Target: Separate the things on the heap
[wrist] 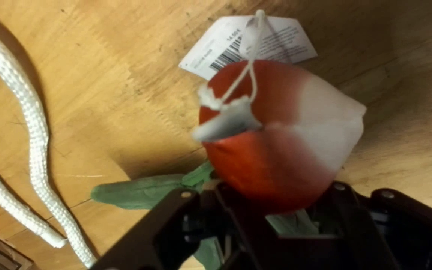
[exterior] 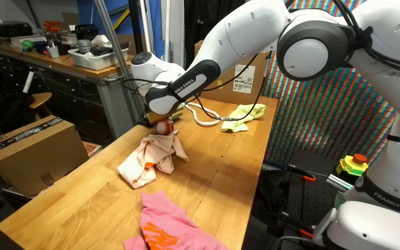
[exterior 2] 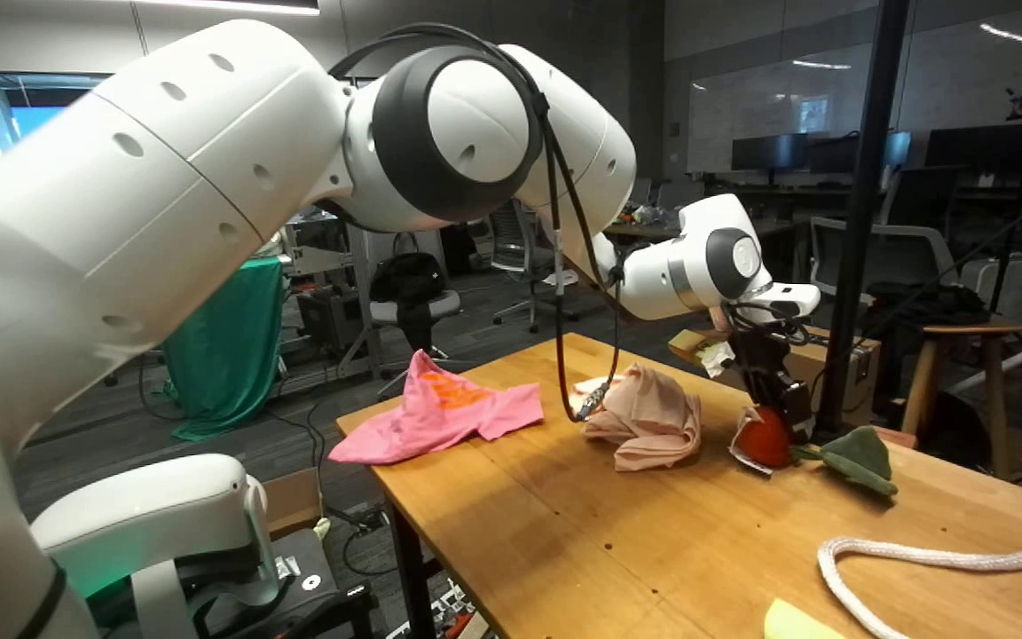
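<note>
A small red ball with green leaf-like parts and a paper tag sits between my gripper's fingers, which are still closing on it. In an exterior view the ball is at or just above the wooden table, under the gripper; contact with the table is unclear. The cream cloth with an orange-red mark lies crumpled beside it. The pink cloth lies apart at the table's near end. The white cord and the yellow-green cloth lie apart towards the other end.
A large cardboard box stands at the table end behind the yellow-green cloth. Another brown box is beside the table. A metal post rises by the table edge. A black cable from the arm hangs over the table.
</note>
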### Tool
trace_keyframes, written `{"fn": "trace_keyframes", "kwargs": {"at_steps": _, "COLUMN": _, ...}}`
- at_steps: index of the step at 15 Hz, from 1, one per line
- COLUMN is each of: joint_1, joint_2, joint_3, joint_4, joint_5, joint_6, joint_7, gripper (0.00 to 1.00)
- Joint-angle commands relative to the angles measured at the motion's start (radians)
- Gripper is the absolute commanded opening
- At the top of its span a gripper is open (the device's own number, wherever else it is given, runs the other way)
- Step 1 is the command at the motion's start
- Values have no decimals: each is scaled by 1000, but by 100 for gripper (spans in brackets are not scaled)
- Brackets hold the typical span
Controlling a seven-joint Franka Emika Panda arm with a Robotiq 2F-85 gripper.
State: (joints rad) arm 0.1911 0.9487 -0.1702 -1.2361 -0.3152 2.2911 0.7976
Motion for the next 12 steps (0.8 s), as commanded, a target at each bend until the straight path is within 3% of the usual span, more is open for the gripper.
{"fn": "trace_keyframes", "kwargs": {"at_steps": 1, "joint_1": 1, "joint_2": 24, "joint_3": -7, "joint_4": 53, "joint_5": 33, "joint_6": -34, "joint_7": -23, "gripper": 12}}
{"fn": "trace_keyframes", "kwargs": {"at_steps": 4, "joint_1": 5, "joint_2": 14, "joint_3": -11, "joint_4": 44, "joint_5": 33, "joint_6": -36, "joint_7": -16, "gripper": 6}}
{"fn": "trace_keyframes", "kwargs": {"at_steps": 12, "joint_1": 17, "joint_2": -63, "joint_3": -28, "joint_4": -30, "joint_5": 21, "joint_6": -17, "joint_7": 10, "gripper": 7}}
